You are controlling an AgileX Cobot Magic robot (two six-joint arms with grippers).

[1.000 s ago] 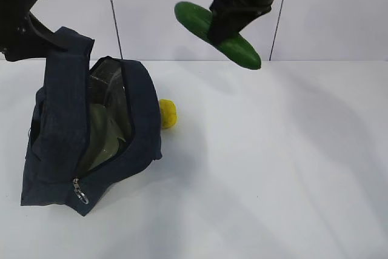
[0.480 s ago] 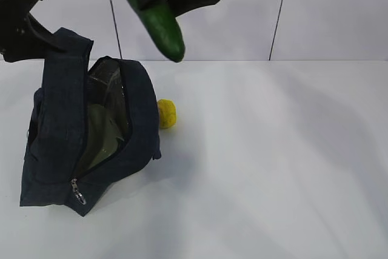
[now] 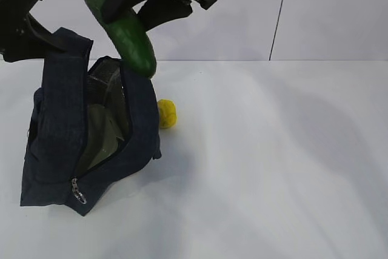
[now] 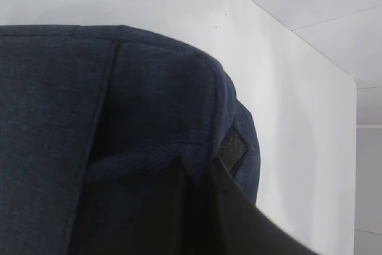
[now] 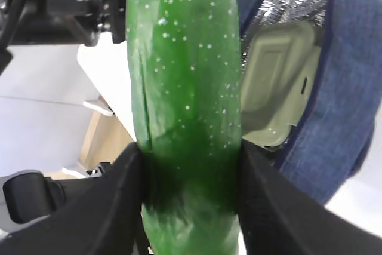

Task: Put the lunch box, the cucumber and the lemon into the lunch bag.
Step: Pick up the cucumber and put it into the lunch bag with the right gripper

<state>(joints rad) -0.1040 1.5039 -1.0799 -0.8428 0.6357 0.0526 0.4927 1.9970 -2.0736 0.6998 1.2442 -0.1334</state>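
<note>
The cucumber (image 3: 118, 23) hangs tilted in the air, its lower tip just above the open mouth of the lunch bag (image 3: 60, 137), pinched across its middle by the right gripper (image 3: 138, 1), whose dark fingers (image 5: 116, 207) press on both its sides in the right wrist view. The bag stands on the white table (image 3: 273, 162) at the left, unzipped, its silvery lining showing, and the lunch box (image 5: 277, 82) with its sage-green lid lies inside. The left gripper (image 3: 36, 31) is pressed together on the bag's strap, holding that side up; in the left wrist view navy fabric fills much of the frame. The lemon (image 3: 167, 113) sits on the table just beside the bag's right side.
</note>
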